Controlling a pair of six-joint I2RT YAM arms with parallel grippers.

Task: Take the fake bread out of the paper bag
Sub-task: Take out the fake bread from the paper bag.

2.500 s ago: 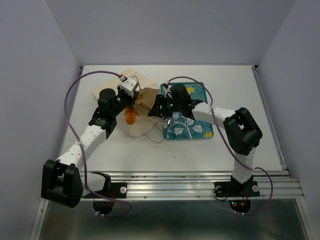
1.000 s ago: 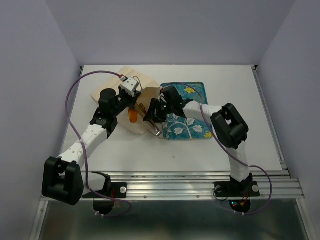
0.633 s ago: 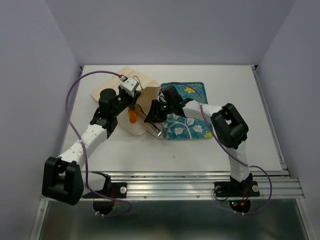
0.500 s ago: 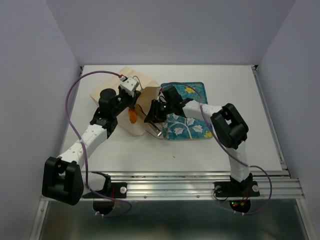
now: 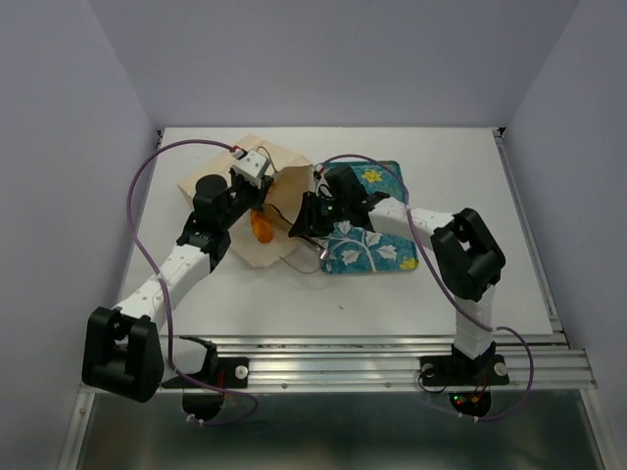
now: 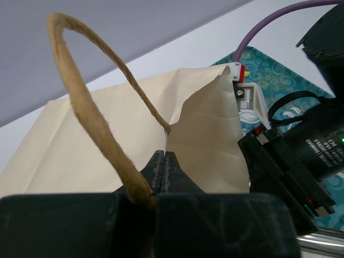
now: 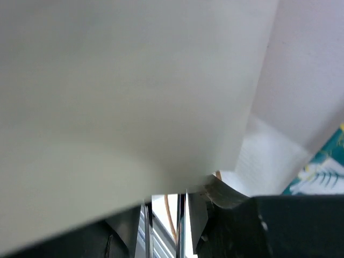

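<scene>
One orange piece of bread (image 5: 261, 228) shows in the open mouth of the bag (image 5: 227, 182), partly covered by the paper; I can see no second piece. The bag lies flat on the desk (image 5: 470, 176) at the left rear, its mouth facing the tray (image 5: 384, 247), which sits just beside it on the right.

The left claw (image 6: 164, 171) is pressed together on the upper rim of the bag's mouth, pinching the paper right by the foot of a brown handle (image 6: 86, 107), which arches up and to the left in the left wrist view. This holds the top sheet raised off the desk.

The right claw (image 5: 299, 225) is at the right edge of the mouth, just left of the tray. Its wrist view is largely covered by blurred pale paper, and though its fingers show, I cannot tell whether it is spread or pinching something.
</scene>
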